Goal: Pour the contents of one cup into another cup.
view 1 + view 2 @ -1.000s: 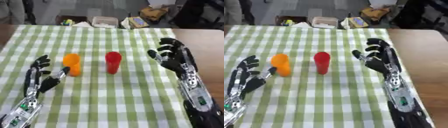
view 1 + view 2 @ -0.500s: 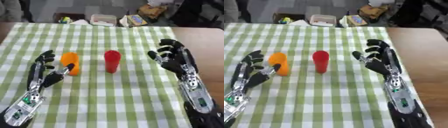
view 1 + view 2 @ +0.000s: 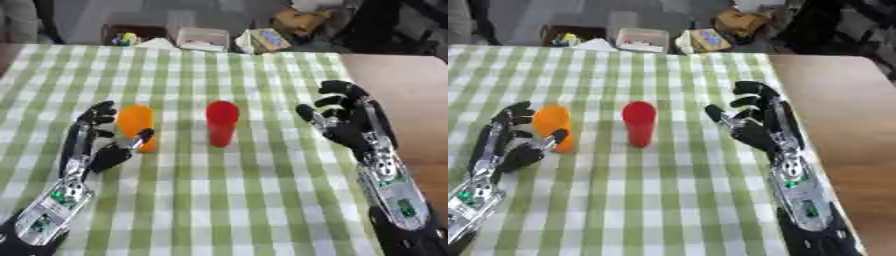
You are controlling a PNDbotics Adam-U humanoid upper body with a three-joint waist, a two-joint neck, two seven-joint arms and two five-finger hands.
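Green-checked cloth [image 3: 219,200] fills frame. Orange cup [image 3: 136,125] left-centre, red cup [image 3: 221,122] centre, both upright. Left hand [image 3: 98,146] spread around orange cup; right hand [image 3: 348,120] released, mid-right.

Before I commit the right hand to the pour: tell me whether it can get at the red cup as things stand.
Probably yes. The right hand is open, beside the upright red cup with only bare checked cloth between them. The orange cup stands on the far side, by the left hand.
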